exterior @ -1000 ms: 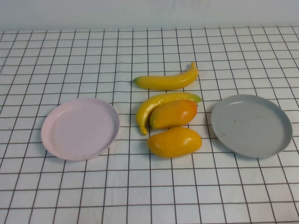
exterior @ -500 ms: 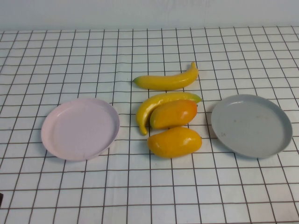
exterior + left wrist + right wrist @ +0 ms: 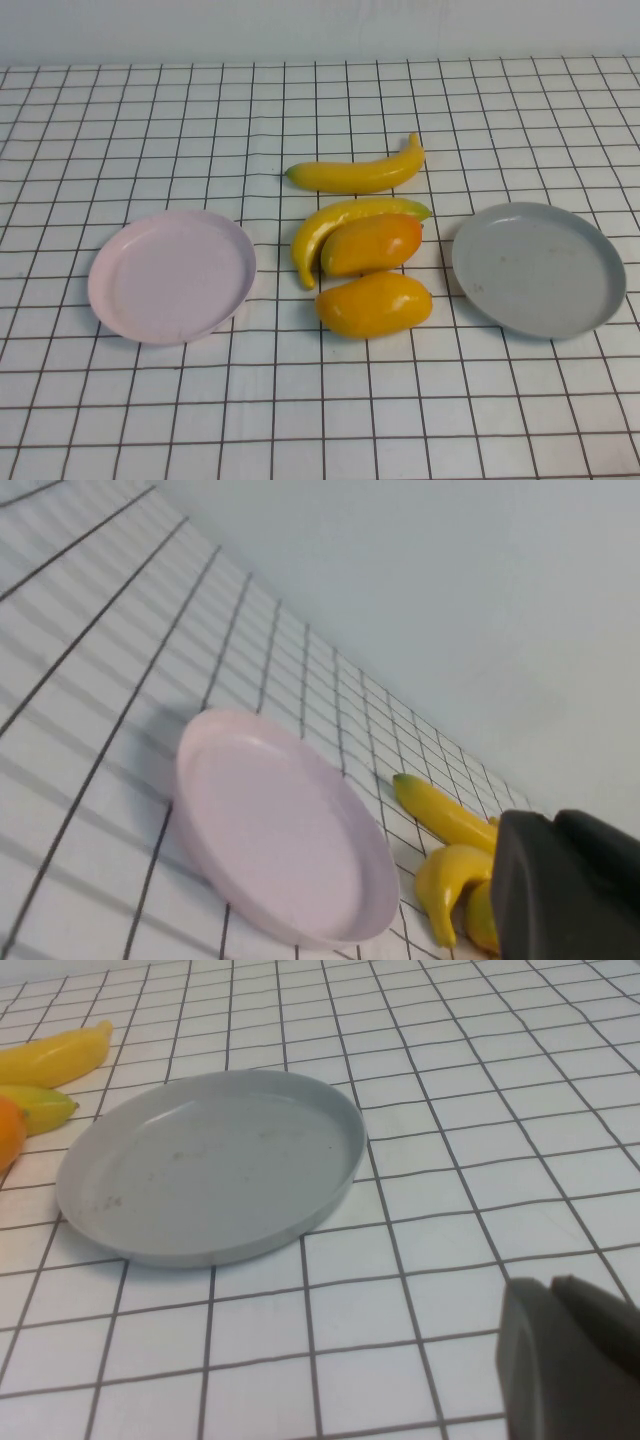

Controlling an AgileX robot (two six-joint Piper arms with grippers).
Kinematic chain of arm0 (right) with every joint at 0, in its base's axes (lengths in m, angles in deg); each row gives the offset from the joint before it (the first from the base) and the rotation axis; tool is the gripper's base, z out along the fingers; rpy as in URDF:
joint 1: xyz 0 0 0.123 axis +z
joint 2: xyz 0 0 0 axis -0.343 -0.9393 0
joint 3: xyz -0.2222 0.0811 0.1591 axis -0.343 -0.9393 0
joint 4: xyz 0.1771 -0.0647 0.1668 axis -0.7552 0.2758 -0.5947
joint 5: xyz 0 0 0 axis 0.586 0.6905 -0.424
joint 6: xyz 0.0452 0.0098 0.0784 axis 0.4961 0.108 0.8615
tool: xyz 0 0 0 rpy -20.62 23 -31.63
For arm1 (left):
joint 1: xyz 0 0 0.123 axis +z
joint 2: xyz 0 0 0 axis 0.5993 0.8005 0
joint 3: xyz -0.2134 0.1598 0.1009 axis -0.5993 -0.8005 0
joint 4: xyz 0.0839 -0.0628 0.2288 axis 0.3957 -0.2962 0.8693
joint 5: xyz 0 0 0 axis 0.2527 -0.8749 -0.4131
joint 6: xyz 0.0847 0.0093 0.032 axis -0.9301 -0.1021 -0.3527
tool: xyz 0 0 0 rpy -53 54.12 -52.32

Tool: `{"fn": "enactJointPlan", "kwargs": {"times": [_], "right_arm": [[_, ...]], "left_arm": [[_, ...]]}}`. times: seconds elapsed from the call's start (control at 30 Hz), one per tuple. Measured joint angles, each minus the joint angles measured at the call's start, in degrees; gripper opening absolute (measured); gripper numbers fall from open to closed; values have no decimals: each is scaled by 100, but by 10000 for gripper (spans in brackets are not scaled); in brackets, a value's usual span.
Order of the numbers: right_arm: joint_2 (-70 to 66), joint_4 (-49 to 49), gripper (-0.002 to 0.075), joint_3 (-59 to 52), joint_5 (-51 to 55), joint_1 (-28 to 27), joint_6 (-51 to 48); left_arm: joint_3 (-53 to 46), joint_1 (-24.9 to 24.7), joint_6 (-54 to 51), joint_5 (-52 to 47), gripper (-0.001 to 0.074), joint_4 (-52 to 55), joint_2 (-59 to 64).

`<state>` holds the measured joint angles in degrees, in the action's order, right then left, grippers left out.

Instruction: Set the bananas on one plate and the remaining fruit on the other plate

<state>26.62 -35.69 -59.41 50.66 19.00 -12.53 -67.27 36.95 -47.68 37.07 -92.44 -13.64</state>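
From the high view, both bananas (image 3: 355, 175) and the two mango-like fruits (image 3: 373, 303) are seen bunched between the empty pink plate (image 3: 170, 276) and grey plate (image 3: 538, 268), so a neighbour could be nudged when one is picked, while only the wrist views show the left gripper (image 3: 565, 885) and right gripper (image 3: 570, 1355), each closed on nothing near its plate.

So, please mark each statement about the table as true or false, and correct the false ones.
1. The pink plate holds one banana. False: it holds nothing.
2. The nearer banana touches the redder mango. True.
3. The grey plate lies on the robot's left. False: it lies on the right.
4. The farther banana lies apart from the other fruit. True.
5. The left tool grips the paler mango. False: it is shut on nothing, near the pink plate; the right tool, also shut, is near the grey plate.
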Motion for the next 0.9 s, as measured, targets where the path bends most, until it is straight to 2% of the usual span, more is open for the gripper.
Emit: {"fn": "enactJointPlan", "kwargs": {"times": [0.13, 0.2, 0.4, 0.6, 0.73, 0.83, 0.9], "right_arm": [[0, 0, -16, 0, 0, 0, 0], [0, 0, -16, 0, 0, 0, 0], [0, 0, -16, 0, 0, 0, 0], [0, 0, -16, 0, 0, 0, 0], [0, 0, -17, 0, 0, 0, 0], [0, 0, -16, 0, 0, 0, 0], [0, 0, -16, 0, 0, 0, 0]], "left_arm": [[1339, 0, -2108, -1041, -4, 46, 162], [1975, 0, -2817, -1605, -4, 83, 525], [3263, 0, -4126, -3139, -4, 227, 2644], [4225, -22, -6523, -4444, -4, -531, 4662], [4997, -535, -7126, -4859, -4, -675, 5816], [5669, -1284, -7166, -4849, -4, -184, 6493], [6055, -1855, -6830, -4676, -4, 426, 6906]]}}
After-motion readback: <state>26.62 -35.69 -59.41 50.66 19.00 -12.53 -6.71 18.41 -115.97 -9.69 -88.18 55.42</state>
